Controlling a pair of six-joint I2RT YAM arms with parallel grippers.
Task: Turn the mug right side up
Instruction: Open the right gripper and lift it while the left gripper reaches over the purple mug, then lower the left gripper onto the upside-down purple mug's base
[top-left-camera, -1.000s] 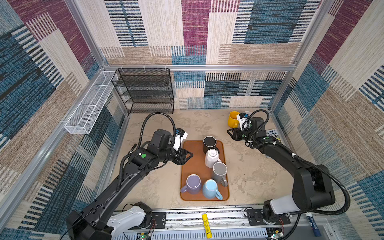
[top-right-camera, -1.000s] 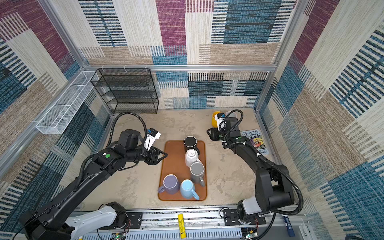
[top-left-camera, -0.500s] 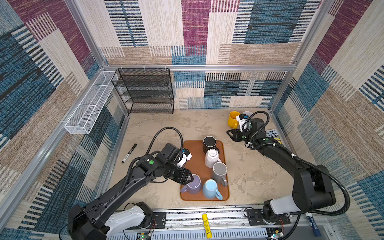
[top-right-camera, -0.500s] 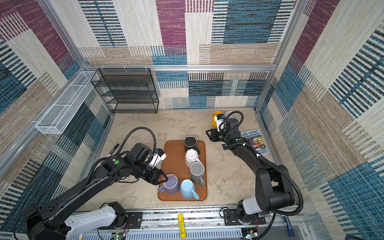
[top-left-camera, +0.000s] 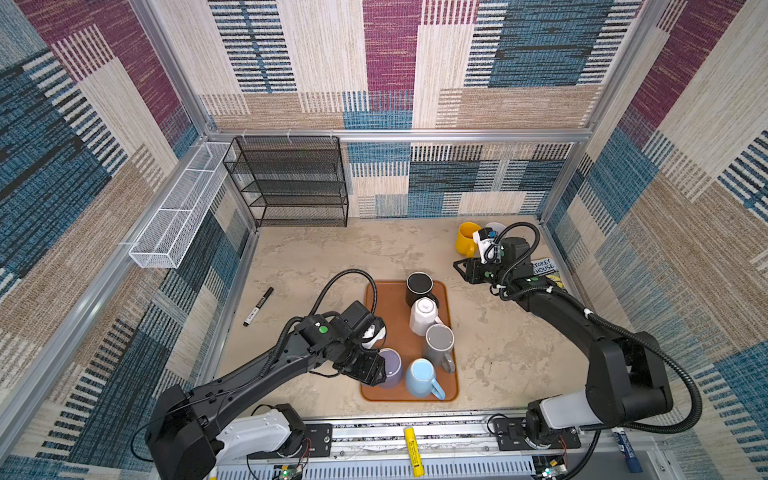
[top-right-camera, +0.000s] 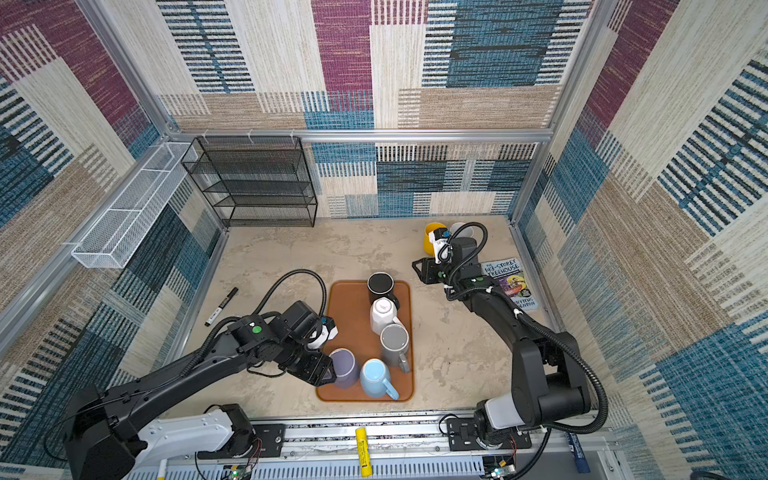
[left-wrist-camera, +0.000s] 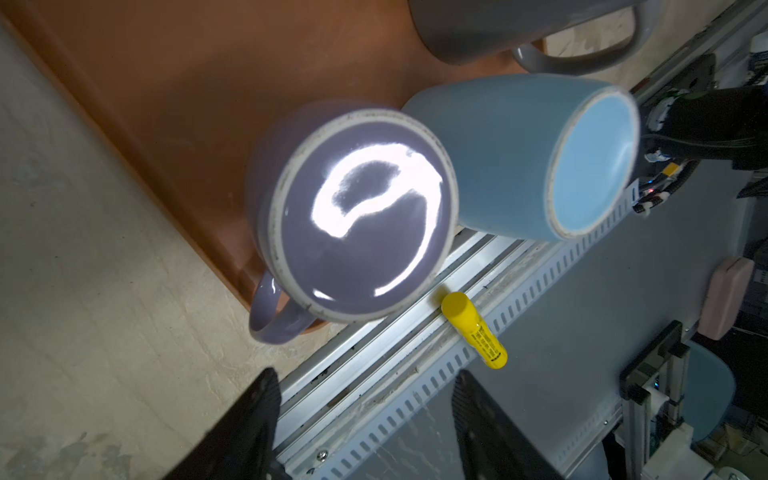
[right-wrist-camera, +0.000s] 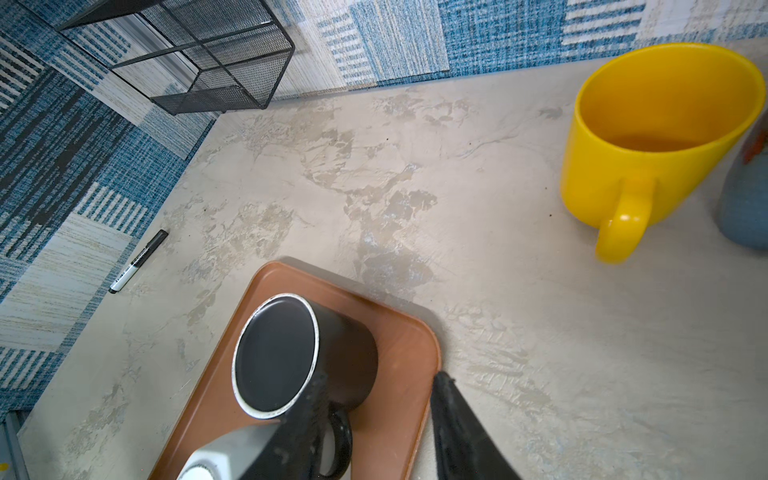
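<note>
On the brown tray (top-left-camera: 386, 307) (top-right-camera: 349, 307) several mugs stand base up. A purple mug (top-left-camera: 390, 365) (top-right-camera: 345, 365) is at the tray's front left, and in the left wrist view its glossy base (left-wrist-camera: 361, 216) faces the camera. My left gripper (top-left-camera: 376, 372) (left-wrist-camera: 365, 399) hangs just left of it, open, with nothing between its fingers. A light blue mug (top-left-camera: 419, 374) (left-wrist-camera: 540, 158) touches the purple one. Grey (top-left-camera: 438, 343), white (top-left-camera: 424, 313) and black (top-left-camera: 419, 286) (right-wrist-camera: 282, 357) mugs stand behind them. My right gripper (top-left-camera: 459, 268) (right-wrist-camera: 374, 411) is open and empty, right of the black mug, off the tray's back right corner.
A yellow mug (top-left-camera: 465, 239) (right-wrist-camera: 656, 137) stands upright at the back right, a book (top-left-camera: 544, 268) beside the right arm. A marker (top-left-camera: 258, 306) lies left of the tray. A black wire shelf (top-left-camera: 291, 183) and a white wire basket (top-left-camera: 178, 216) line the back left. A yellow tube (top-left-camera: 413, 451) lies on the front rail.
My left arm has swung from the tray's left edge toward the front and come down beside the purple mug, its jaws widening. The right arm has barely moved.
</note>
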